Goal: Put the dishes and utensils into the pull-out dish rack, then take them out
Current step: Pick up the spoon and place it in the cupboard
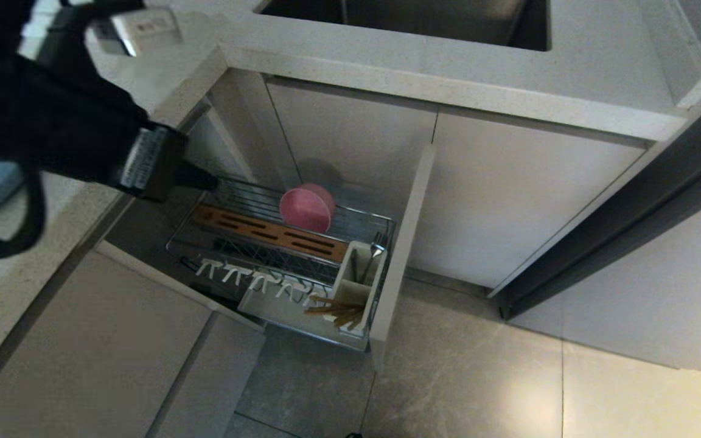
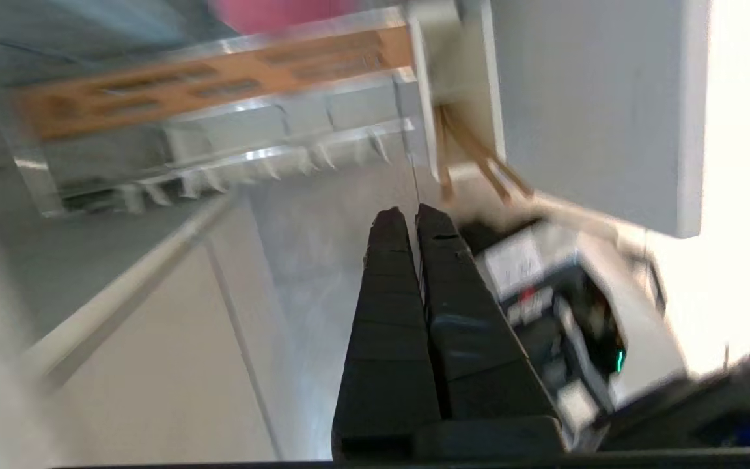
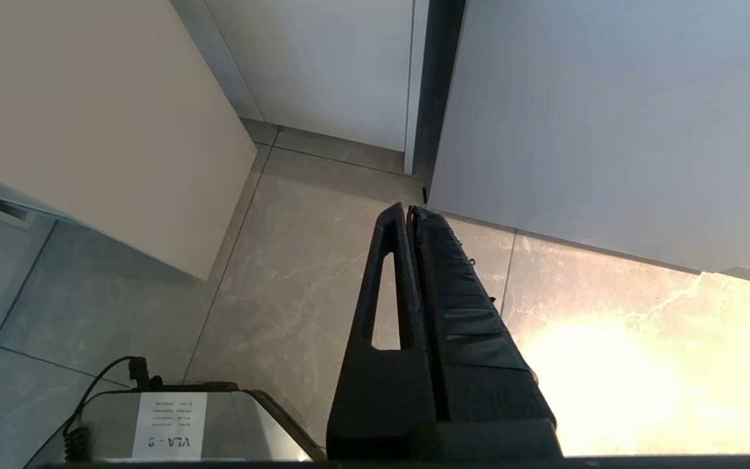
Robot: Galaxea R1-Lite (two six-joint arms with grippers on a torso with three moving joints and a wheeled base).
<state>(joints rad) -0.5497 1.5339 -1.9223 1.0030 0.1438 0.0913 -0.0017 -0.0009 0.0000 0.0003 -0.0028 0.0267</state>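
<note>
While the left tool (image 1: 207, 180) hangs clenched and empty at the rack's ten-o'clock corner, the chopsticks (image 1: 338, 311) lean in the white caddy (image 1: 358, 281) at five o'clock and the pink bowl (image 1: 306, 207) stands on edge at twelve. Judging by the blurred wrist view, unloading probably comes next: spread the fingers before descending, approach from above, clear the wire rim. The right tool (image 3: 411, 212), pressed together, hangs over the floor.

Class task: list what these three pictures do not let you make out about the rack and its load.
- Blue plate: whole in no view; the left arm covers part of the countertop in the head view.
- Bowl: cut off by the left wrist view's edge, blurred.
- Chopsticks: count too small to tell.
</note>
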